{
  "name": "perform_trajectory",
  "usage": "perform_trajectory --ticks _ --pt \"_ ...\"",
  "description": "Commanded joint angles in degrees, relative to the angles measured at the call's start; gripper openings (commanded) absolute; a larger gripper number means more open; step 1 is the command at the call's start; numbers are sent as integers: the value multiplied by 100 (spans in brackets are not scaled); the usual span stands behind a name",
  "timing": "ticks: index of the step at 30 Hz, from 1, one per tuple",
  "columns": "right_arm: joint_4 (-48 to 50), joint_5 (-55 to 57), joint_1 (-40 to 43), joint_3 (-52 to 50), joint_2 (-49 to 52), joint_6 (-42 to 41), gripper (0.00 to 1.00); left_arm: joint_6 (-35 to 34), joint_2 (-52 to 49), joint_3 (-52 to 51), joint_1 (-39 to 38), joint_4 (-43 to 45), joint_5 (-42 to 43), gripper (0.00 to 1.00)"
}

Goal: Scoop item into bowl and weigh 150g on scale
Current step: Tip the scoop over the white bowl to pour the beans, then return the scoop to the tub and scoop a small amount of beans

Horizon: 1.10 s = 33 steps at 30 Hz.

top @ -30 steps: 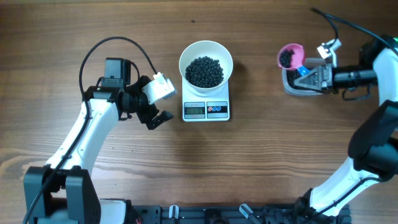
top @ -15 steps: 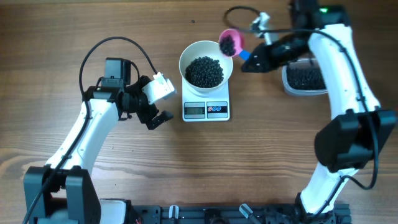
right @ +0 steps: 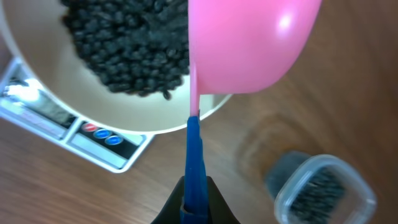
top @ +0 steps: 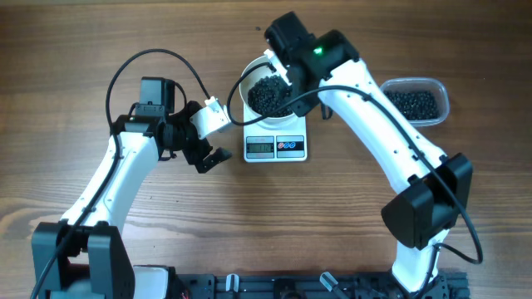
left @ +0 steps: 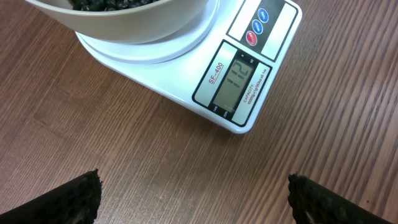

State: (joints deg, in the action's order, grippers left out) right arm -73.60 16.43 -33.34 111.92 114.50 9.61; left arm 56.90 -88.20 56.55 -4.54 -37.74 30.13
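The white bowl [top: 253, 77] stands on the scale [top: 276, 146] and holds a heap of black-blue beads [top: 268, 94]. My right arm reaches over it from above. In the right wrist view my right gripper [right: 194, 180] is shut on the blue handle [right: 193, 149] of a pink scoop [right: 249, 43]. The scoop is tipped on its side over the bowl's rim [right: 208, 106], beside the beads [right: 124, 43]. My left gripper [top: 212, 159] rests open left of the scale, its fingertips [left: 78, 199] wide apart over bare wood. The scale's display [left: 233, 81] faces it.
A clear plastic tub [top: 416, 101] with more dark beads sits at the right, also seen in the right wrist view as the tub [right: 323, 186]. The right arm's links cross the table from the lower right. A black cable loops above the left arm.
The right arm has swung from the tub on the right across to the bowl, carrying the pink scoop, and has tipped it over the bowl. The left arm has stayed still.
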Motion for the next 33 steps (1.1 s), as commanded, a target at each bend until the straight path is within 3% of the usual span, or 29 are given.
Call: perform_trajectory --ticks 1,6,15,20,28,33 --pt "76 793 -46 127 68 -72 4 55 -52 -42 26 -2 133 100" --pt "96 693 -46 127 68 -72 4 55 -52 -42 26 0 133 100" --pt "114 -1108 542 136 -101 -264 4 55 -52 -42 26 -2 133 100" --pt "107 -1652 1451 136 -658 -402 4 55 -52 -42 26 0 133 100" --pt "-680 -1912 3753 81 -1084 -186 4 55 -52 -42 26 -2 133 100" --pt "-704 -1912 4387 -286 -1084 173 4 55 -52 -42 26 -2 133 100"
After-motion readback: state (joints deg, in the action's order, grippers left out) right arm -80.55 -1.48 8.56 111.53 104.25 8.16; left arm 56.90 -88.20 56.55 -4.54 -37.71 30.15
